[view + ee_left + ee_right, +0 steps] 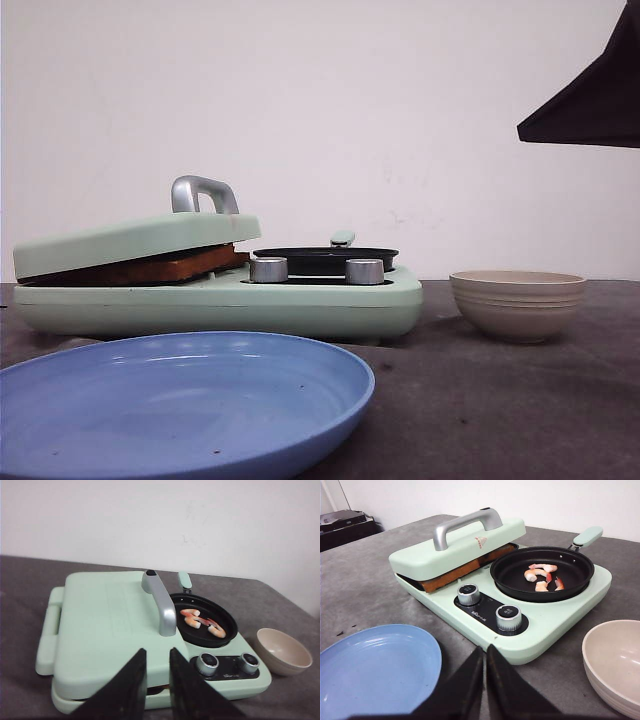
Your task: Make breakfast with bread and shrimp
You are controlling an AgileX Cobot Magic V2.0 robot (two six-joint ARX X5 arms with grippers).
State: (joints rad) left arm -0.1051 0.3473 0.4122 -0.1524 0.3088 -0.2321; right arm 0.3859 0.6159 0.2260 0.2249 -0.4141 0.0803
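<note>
Above table, both arms hovering clear: left gripper [156, 690] slightly parted, right gripper [485, 680] pinched closed, both holding nothing. Bread [451, 576] toasting under press lid [455, 547]; shrimp [542, 576] lying in pan [542, 572] at 3 o'clock. Blue plate [180, 400] and bowl [517, 303] waiting unfilled; plating probably remaining.

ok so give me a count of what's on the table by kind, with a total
Breakfast maker: 1
Black pan: 1
Shrimp: 3 or 4 pieces, hard to separate
Bread: toasted edge showing under the lid, slice count hidden
Blue plate: 1
Beige bowl: 1
Total: 6 kinds
</note>
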